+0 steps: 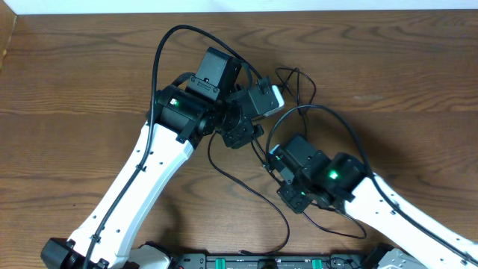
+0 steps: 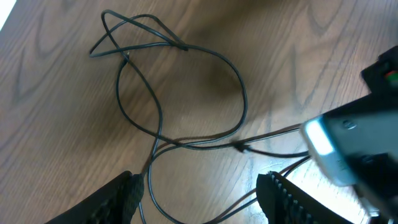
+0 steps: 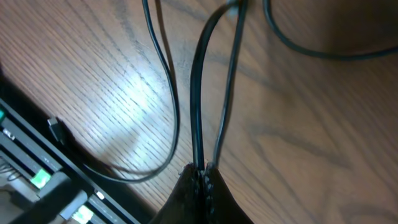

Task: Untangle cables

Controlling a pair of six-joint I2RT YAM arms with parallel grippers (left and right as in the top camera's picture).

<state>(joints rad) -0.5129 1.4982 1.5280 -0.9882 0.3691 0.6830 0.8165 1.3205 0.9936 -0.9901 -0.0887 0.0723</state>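
Two strands of the cables (image 3: 200,112) are sitting pinched in my right gripper (image 3: 202,177), anchoring them, while I'm holding the left gripper (image 2: 200,186) spread wide over the worktop (image 2: 56,93), ready to pull loops apart.

Warm, even light; glare streaks the brown wooden table (image 3: 134,93) (right wrist view), with near fingertips blurred.

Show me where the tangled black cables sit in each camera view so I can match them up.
Overhead: the cables loop at top centre, beyond both grippers.
Left wrist: loops fill the upper left and centre, above the open left gripper.
Right wrist: two strands run up from the shut right gripper.
Shared landmark: the wooden table.
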